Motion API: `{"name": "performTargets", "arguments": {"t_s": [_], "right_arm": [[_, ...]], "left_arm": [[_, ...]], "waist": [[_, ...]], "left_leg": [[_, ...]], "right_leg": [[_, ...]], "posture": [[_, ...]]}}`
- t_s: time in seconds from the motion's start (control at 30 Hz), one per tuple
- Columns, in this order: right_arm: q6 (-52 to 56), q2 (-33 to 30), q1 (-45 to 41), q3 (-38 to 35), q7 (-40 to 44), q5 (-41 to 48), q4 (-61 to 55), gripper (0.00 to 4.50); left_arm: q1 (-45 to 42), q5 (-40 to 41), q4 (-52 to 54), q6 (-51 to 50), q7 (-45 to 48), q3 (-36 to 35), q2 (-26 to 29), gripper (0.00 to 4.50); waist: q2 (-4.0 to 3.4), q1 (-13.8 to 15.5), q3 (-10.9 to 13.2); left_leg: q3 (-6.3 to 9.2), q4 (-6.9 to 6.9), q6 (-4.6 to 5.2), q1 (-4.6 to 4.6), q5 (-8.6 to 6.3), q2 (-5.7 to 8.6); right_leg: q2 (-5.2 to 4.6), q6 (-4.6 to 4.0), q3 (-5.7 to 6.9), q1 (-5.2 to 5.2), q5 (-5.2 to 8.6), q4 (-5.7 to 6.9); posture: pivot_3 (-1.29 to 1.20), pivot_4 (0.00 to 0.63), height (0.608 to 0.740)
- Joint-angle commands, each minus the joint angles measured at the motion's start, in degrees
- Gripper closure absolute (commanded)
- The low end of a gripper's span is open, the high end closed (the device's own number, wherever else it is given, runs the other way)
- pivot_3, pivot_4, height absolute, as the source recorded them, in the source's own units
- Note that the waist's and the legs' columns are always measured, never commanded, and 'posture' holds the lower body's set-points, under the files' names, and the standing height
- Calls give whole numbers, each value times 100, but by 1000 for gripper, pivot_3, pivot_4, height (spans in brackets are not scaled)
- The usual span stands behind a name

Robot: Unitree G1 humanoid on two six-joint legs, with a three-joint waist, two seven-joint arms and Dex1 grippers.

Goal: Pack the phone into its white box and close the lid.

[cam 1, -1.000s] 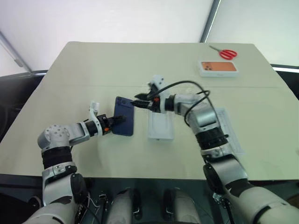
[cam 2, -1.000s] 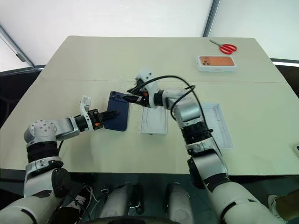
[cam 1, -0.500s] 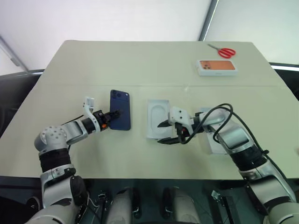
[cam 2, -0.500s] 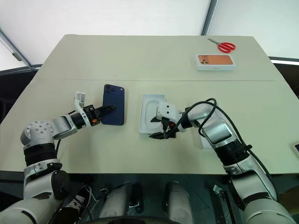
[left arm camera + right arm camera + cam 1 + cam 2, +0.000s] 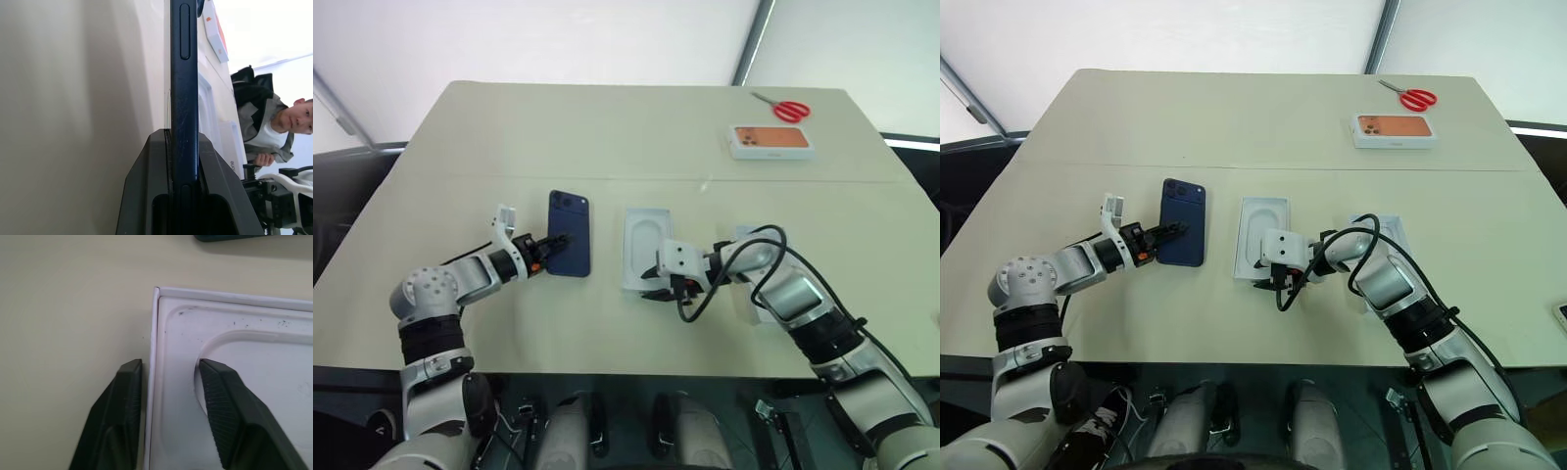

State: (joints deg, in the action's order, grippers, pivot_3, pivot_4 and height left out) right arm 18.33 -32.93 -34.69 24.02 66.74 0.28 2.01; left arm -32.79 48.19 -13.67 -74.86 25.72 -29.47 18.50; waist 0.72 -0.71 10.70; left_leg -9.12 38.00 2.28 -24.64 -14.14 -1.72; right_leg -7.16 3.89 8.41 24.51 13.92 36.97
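Packing under way: the left gripper (image 5: 551, 242) pinches the phone (image 5: 570, 246) by its edge, held just above the table (image 5: 607, 137) beside the white box (image 5: 647, 248). The right gripper (image 5: 168, 387) straddles the box's near wall, fingers (image 5: 222, 401) apart, not yet clamped. Next move likely calls for steadying the box, then carrying the phone over its rim. Bare tabletop surrounds both; scissors (image 5: 787, 111) lie well apart

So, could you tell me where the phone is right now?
In the head views the phone is left of centre just above the table, its left edge clamped in the left gripper, with the white box just to its right.
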Motion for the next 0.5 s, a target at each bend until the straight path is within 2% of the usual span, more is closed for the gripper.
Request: {"name": "performTargets", "arguments": {"t_s": [0.03, 0.13, 0.17, 0.4, 0.5], "right_arm": [[-54, 2, 41, -43, -27, -19, 24, 2614], [-105, 0, 57, -47, -77, -69, 28, 3673], [-158, -4, 55, -30, -99, -114, 37, 3899], [-253, 188, -74, -58, -252, -216, 237, 3899], [-345, 492, -244, 11, -766, -531, 590, 3899]], "left_arm": [[-164, 168, 173, 106, 38, -26, 79, 4500], [-175, 197, 148, 87, 69, -22, 85, 4500], [-179, 215, 139, 65, 70, -30, 85, 4500], [-225, 238, 111, 80, 92, -64, 140, 4500], [-256, 225, 68, 129, 34, -100, 129, 4500]], "waist": [[0, 0, 0], [3, -2, -2], [3, -14, -2], [3, -27, -2], [4, -42, -2]], "left_leg": [[0, 0, 0, 0, 0, 0], [0, 0, 0, 1, 0, 0], [1, 0, 0, 1, 0, -1], [0, 0, -3, 1, 2, -4], [1, 0, -5, 2, 3, -5]], "right_leg": [[0, 0, 0, 0, 0, 0], [0, 0, 0, -1, 0, 0], [1, 0, 1, -2, 0, 0], [4, -2, 1, 0, -1, 0], [6, -3, 1, 0, -2, 1]], "posture": [[0, 150, 738], [0, 150, 738], [0, 150, 738], [0, 150, 738], [0, 150, 738]]}}
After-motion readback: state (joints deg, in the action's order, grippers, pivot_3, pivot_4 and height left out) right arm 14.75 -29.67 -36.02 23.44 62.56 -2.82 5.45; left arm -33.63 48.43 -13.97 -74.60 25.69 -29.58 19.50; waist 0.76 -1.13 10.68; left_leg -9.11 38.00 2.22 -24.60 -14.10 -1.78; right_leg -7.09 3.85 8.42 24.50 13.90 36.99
